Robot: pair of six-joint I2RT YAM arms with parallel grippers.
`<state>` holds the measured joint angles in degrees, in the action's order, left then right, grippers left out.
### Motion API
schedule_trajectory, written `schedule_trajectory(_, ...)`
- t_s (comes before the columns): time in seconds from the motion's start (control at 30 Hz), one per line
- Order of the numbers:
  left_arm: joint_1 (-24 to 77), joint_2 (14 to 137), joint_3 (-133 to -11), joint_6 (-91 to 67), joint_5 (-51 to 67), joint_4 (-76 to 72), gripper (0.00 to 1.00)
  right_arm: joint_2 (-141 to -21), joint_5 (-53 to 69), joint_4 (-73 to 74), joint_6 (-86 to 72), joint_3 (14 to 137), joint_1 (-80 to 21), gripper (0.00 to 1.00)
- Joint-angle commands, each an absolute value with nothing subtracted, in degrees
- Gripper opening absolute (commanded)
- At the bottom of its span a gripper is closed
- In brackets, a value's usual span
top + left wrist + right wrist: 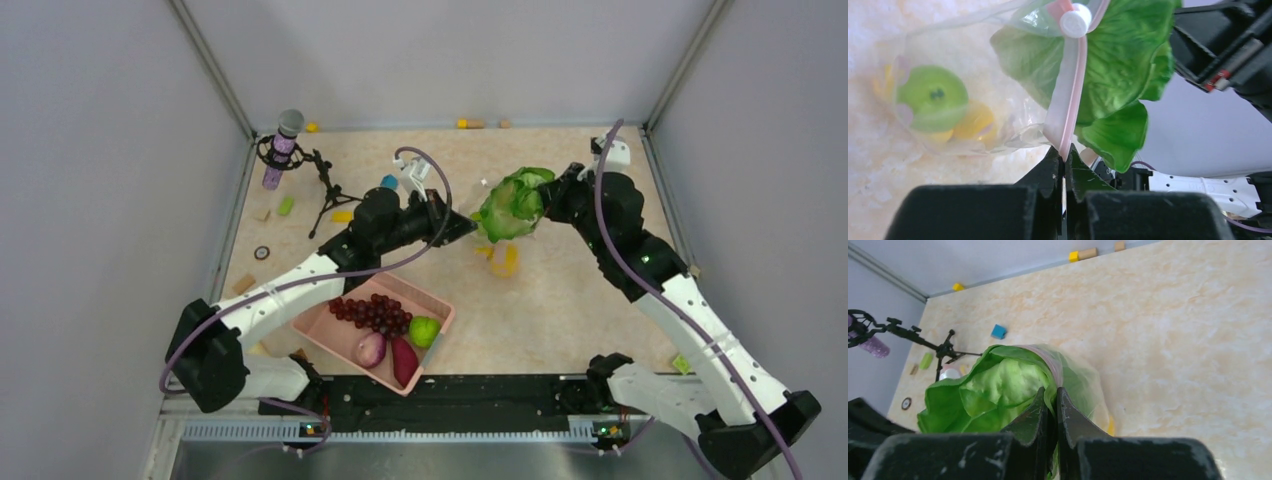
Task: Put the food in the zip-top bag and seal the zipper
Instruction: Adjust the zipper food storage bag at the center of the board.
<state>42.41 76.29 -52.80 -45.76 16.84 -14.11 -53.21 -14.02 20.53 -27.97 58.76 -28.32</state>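
The left hand (1064, 155) has its two fingers pressed together on the zipper (1068, 100), the pink-red strip at the mouth of the zip-top bag (968, 65). It pinches only the thin edge of that strip. A white slider (1075, 21) sits higher up the strip.

The right hand (1052, 400), reaching in from the opposite side, is clamped shut on a leaf of the green lettuce (1118, 65). Whether bag film is caught in that pinch too, I cannot tell.

The clear bag hangs between the two hands above the middle of the worktop (580, 300). The lettuce sits at its mouth, with leaves spread across and over the strip, more out than in. A round green fruit (932, 97) and a yellow piece (973, 120) lie at the bottom of the bag.

Near the arms' bases, a pink basket (440, 305) holds dark grapes (378, 312), a purple onion (369, 349), a reddish sweet potato (404, 361) and another green fruit (424, 330).

The lettuce looks wider than the opening. Pushing it in could snag leaves on the strip and drag the thin edge out of the left pinch, dropping that side of the bag. A leaf left lying across the strip would likely stop the zipper from closing.
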Motion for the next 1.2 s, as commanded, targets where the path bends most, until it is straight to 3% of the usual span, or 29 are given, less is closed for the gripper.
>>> schedule_trajectory(0.0,42.37,73.26,-57.68,-40.52,17.47,-7.44,0.0,-56.34,-23.22,24.05,-22.76,66.62,-27.84,0.0)
schedule_trajectory(0.1,42.41,74.08,-60.62,-39.57,19.37,-5.32,0.0,-58.6,-20.67,26.22,-21.77,68.7,-27.86,0.0)
schedule_trajectory(0.27,42.37,76.78,-63.96,-39.34,19.85,-3.16,0.0,-60.03,-11.48,28.18,-18.34,68.77,-27.87,0.43)
schedule_trajectory(0.37,42.36,77.91,-64.81,-39.78,20.75,-2.99,0.0,-58.97,-6.91,27.72,-17.49,66.19,-27.86,0.56)
schedule_trajectory(0.5,42.38,77.97,-64.88,-39.87,20.7,-2.71,0.0,-56.45,-6.05,27.05,-17.66,63.12,-27.86,0.64)
schedule_trajectory(0.77,42.24,76.4,-63.85,-39.39,18.24,-2.44,0.0,-52.07,-6.14,26.75,-20.43,59.8,-27.86,0.65)
schedule_trajectory(1.17,41.92,74.45,-63.81,-38.07,17.44,-0.62,0.0,-46.86,-3.09,29.08,-24.32,51.66,-27.86,0.55)
